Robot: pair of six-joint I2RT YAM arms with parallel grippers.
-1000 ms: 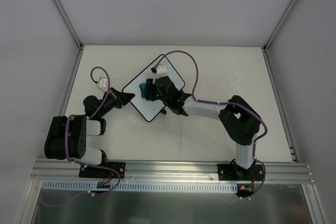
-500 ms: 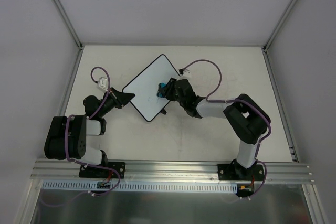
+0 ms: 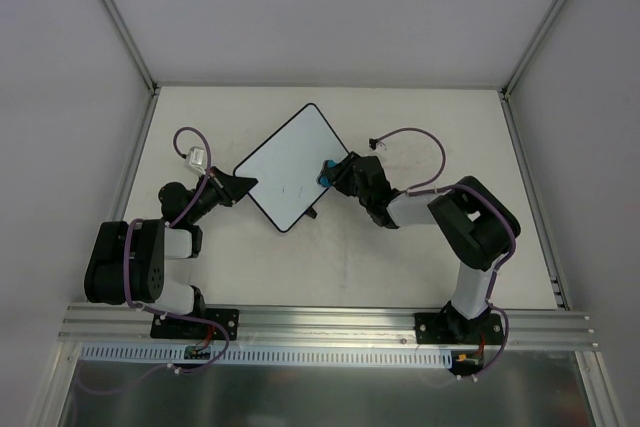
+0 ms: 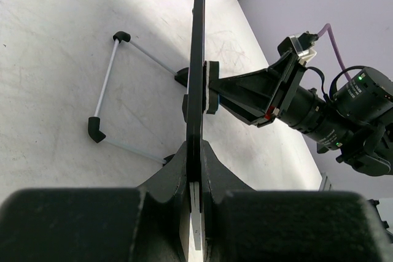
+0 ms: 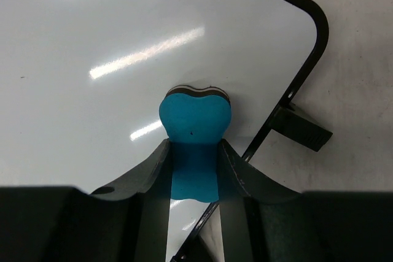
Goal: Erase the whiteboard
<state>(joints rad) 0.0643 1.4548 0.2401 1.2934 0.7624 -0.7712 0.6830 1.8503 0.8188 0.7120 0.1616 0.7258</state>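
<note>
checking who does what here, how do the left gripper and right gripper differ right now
Held thing: the left gripper is shut on the rim of the whiteboard; the right gripper is shut on the blue eraser.
Place: the left gripper sits at the board's left corner; the right gripper is near its right edge, with the eraser against the white face.
Shared: both are shut, and both work on the same board.

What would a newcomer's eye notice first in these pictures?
First the whiteboard, turned like a diamond in the middle of the table. The right end effector holds a bright blue eraser against it near its right edge, and the left end effector clamps its left corner.
</note>
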